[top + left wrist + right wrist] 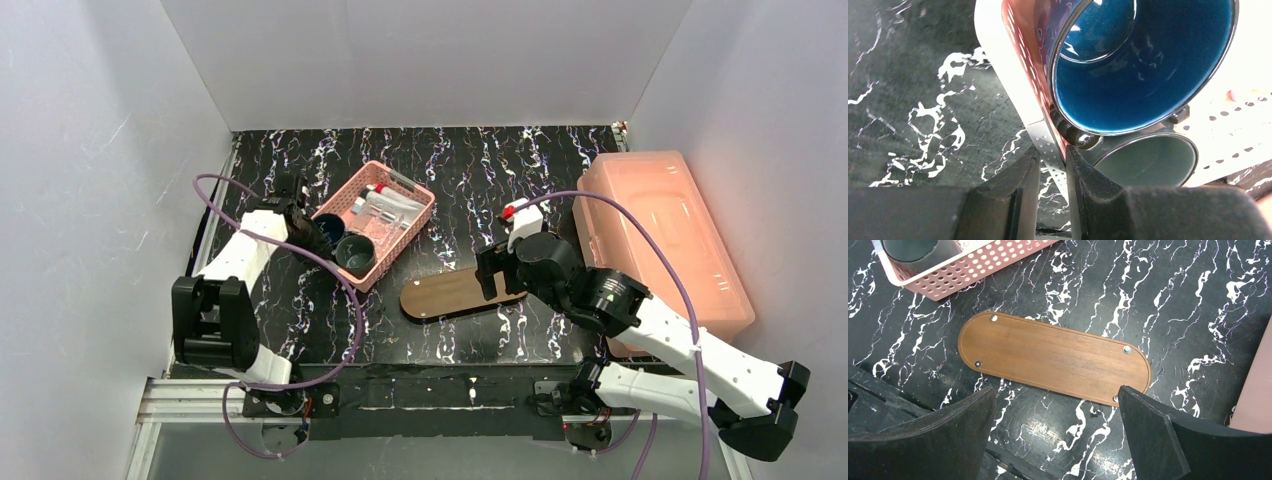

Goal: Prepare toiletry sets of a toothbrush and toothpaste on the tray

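The wall of the pink basket (404,246) is clamped between the 2 left fingers (1015,192). Right of it, the tray (450,294) is laid flat on the desk (460,170), long axis running left-to-right. Above it, the 2 right fingers (948,435) are spread wide.

Oval dark-wood tray (1053,357) flat on black marbled tabletop (1173,300).
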Motion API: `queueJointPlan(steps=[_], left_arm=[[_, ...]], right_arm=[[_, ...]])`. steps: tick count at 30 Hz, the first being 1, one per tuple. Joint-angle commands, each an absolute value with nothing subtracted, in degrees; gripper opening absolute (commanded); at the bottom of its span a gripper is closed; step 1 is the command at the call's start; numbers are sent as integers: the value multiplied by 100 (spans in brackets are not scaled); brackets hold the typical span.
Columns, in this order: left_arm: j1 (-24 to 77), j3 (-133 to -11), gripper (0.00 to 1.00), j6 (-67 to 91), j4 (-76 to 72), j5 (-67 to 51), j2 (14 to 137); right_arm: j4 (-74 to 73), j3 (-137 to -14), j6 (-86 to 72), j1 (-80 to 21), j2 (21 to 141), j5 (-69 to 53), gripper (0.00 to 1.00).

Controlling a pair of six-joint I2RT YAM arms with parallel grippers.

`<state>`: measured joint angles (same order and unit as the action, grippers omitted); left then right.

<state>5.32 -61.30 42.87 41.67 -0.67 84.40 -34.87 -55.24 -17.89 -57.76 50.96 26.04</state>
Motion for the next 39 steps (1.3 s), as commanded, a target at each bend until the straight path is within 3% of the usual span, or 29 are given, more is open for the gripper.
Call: queueJointPlan(steps=[1, 10, 25, 39], left_arm=[[580, -6620, 0, 3546, 3929, -1093, 8745], [766, -7471, 0, 2781, 3878, -1847, 9731], [1277, -9479, 0, 1611, 4616, -2044, 11194], [1559, -10424, 0, 1143, 4812, -2006, 11895]], right_arm=[[-3600, -5556, -1853, -5774, 4908, 2601, 100], [-3766, -5523, -1905, -5774, 4845, 2469, 100], [-4101, -5383, -1970, -5774, 4812, 1959, 100], [-4175, -5273, -2136, -5774, 4904, 1837, 100]])
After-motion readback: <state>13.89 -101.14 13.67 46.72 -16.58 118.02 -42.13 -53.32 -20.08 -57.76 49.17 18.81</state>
